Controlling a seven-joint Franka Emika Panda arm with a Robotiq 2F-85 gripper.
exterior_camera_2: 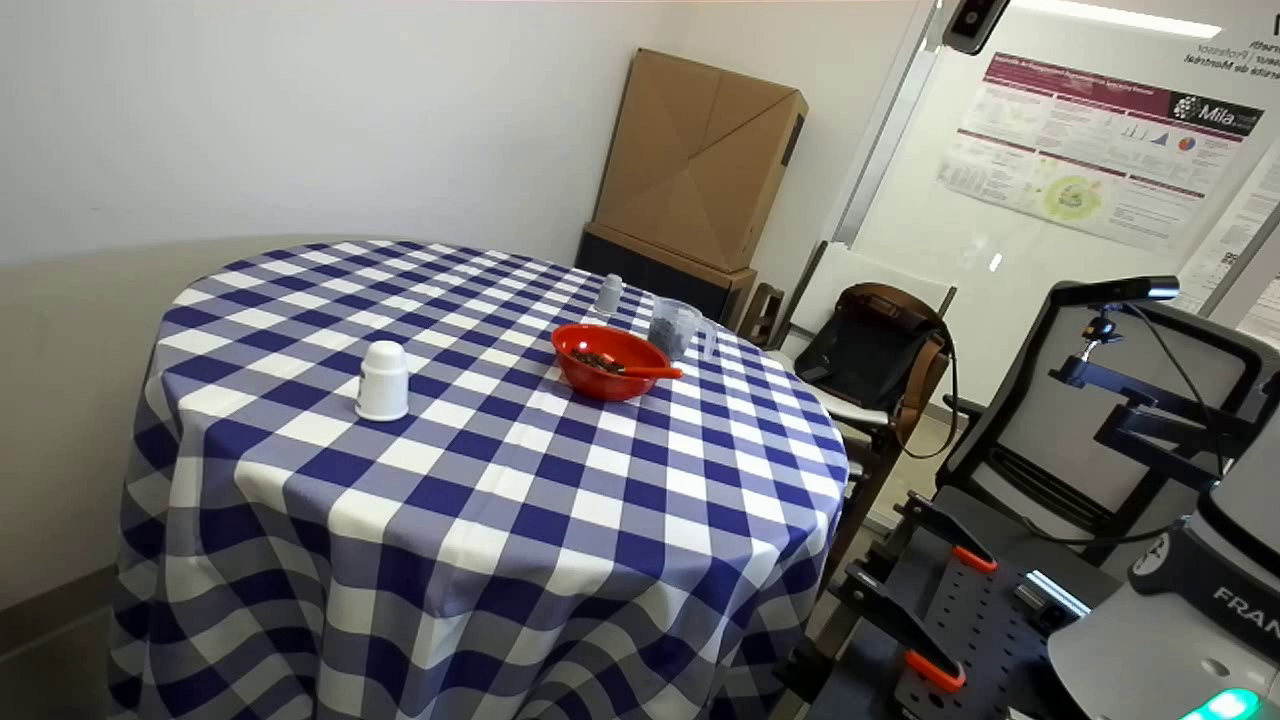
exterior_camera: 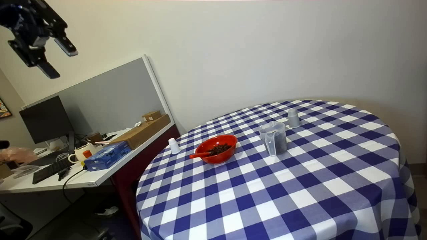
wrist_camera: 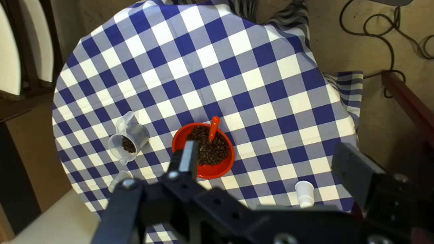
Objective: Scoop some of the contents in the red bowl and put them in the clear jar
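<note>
Hanging with fingers [exterior_camera: 48, 70] wide apart, holding nothing. Lower gently to the spoon [wrist_camera: 214, 127] leaning in the bowl [wrist_camera: 219, 169], well below the fingers; pinch it squarely, carry beans [wrist_camera: 217, 154] level to the jar [wrist_camera: 139, 134], also below, past the bowl.

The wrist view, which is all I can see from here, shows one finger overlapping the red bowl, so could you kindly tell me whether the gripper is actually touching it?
Observer: No, it is not; in an exterior view the gripper hangs in the air, well apart from the red bowl.
Operator: Thank you. The clear jar looks slanted from up here; would you say that it is standing properly?
Observer: Yes, in both exterior views it stands upright on its base.
Operator: Much appreciated. And may I ask what there is in the room outside my picture?
Observer: In an exterior view, a dark monitor stands on a white desk.
</note>
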